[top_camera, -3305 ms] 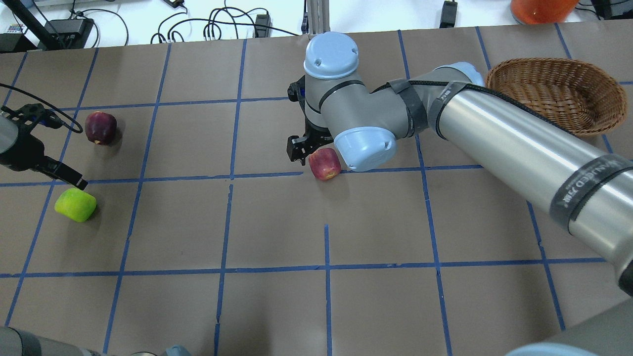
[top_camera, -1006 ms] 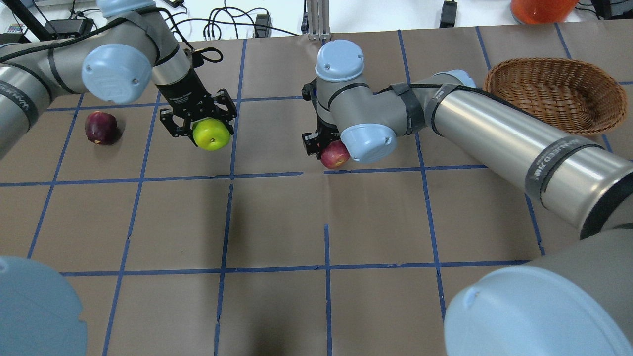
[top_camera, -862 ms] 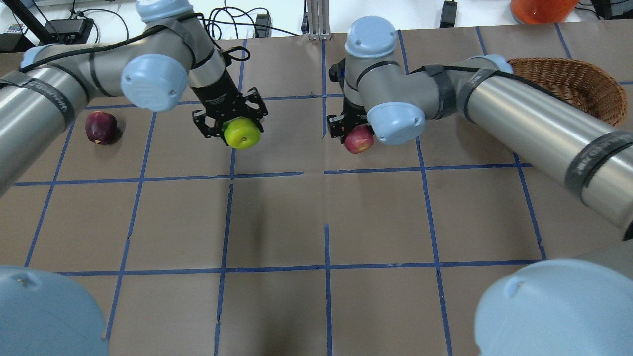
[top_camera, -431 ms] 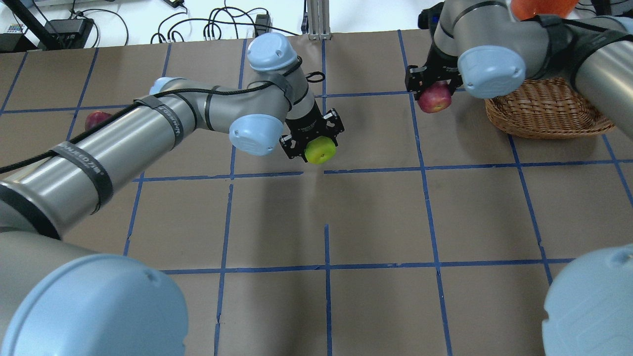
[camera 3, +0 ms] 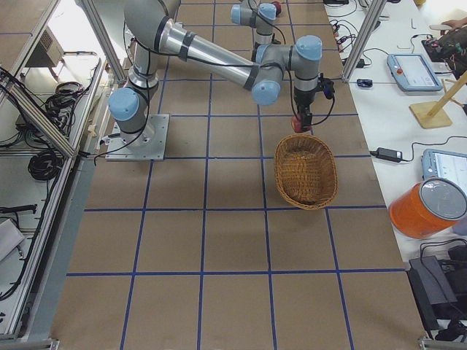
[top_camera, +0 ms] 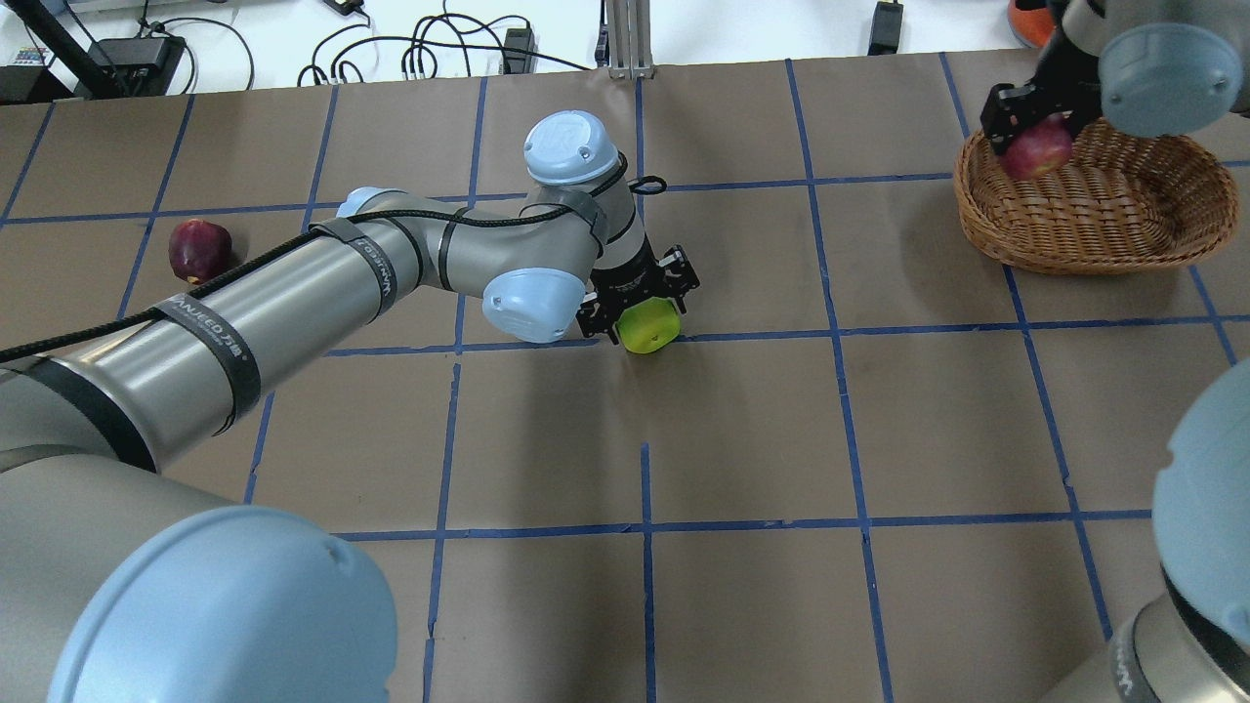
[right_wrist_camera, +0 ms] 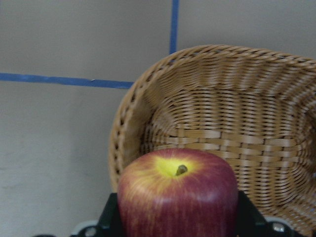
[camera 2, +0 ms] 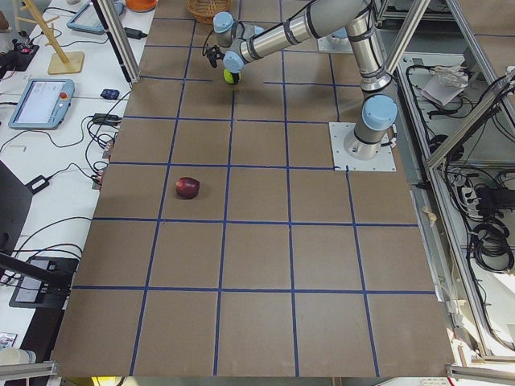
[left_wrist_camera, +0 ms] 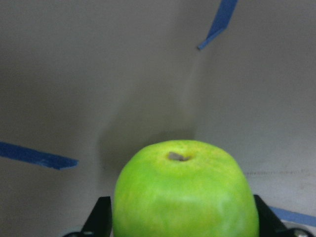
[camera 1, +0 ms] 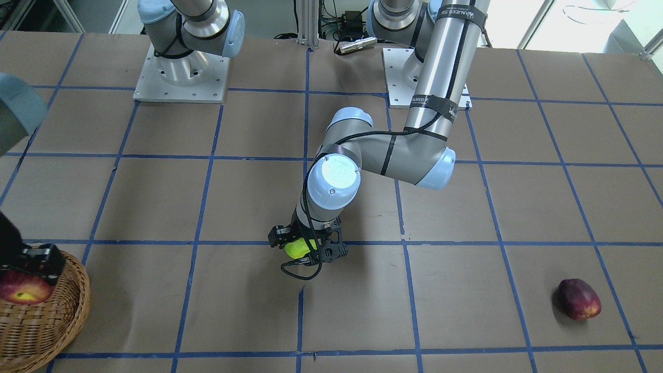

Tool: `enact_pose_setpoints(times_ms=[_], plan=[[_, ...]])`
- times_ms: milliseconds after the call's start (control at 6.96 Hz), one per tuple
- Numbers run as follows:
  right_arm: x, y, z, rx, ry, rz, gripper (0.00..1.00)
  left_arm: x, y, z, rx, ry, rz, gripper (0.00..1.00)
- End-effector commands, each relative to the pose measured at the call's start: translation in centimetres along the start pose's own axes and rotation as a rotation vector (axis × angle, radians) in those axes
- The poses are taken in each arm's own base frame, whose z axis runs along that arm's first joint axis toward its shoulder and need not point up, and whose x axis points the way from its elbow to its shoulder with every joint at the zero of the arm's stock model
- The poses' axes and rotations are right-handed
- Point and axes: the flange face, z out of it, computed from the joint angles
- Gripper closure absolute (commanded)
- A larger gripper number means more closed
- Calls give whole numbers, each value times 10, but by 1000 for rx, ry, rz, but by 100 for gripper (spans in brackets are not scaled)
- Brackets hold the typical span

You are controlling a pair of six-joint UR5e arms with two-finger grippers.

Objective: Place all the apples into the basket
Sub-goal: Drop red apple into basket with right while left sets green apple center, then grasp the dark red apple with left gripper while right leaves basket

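Note:
My left gripper (top_camera: 645, 310) is open around the lime green apple (top_camera: 651, 326), letting it go at the table's middle; the apple fills the left wrist view (left_wrist_camera: 185, 192) and shows in the front view (camera 1: 296, 248). My right gripper (top_camera: 1030, 122) is shut on the red apple (top_camera: 1037, 153) with a yellow patch, held above the near-left rim of the wicker basket (top_camera: 1123, 229). The right wrist view shows this apple (right_wrist_camera: 177, 195) over the basket's edge (right_wrist_camera: 126, 123). The dark maroon apple (top_camera: 199, 250) lies on the table at far left, also in the front view (camera 1: 579, 300).
Brown paper with a blue tape grid covers the table (top_camera: 742, 439). An orange container (camera 3: 427, 208) stands off the table beyond the basket. Cables and adapters (top_camera: 430, 44) lie along the far edge. The arm bases (camera 1: 181, 77) stand at the robot's side.
Both arms have swung to the right carrying their apples. The left brought the green apple lower, near the table's middle. The right brought the red apple from beside the basket to above its rim.

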Motion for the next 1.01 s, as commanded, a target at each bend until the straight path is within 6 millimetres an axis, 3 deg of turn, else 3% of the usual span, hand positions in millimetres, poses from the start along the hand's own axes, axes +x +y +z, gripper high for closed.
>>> enact_pose_setpoints(times_ms=[0, 144, 287, 431, 575, 719, 862], plan=[[95, -8, 37, -21, 20, -4, 100, -23, -28, -73, 33, 1, -57, 0], [118, -3, 49, -35, 15, 15, 100, -50, -59, -128, 32, -4, -18, 0], [126, 1, 62, -51, 5, 27, 100, -98, -105, -177, 51, -23, 78, 0], [129, 3, 81, -71, -4, 38, 81, -169, -152, -199, 65, -50, 166, 1], [143, 8, 90, -82, -6, 57, 53, -227, -188, -206, 76, -55, 242, 1], [147, 11, 100, -94, -12, 64, 18, -283, -217, -206, 87, -104, 361, 1], [149, 12, 114, -111, -17, 63, 17, -340, -245, -203, 122, -136, 455, 1]])
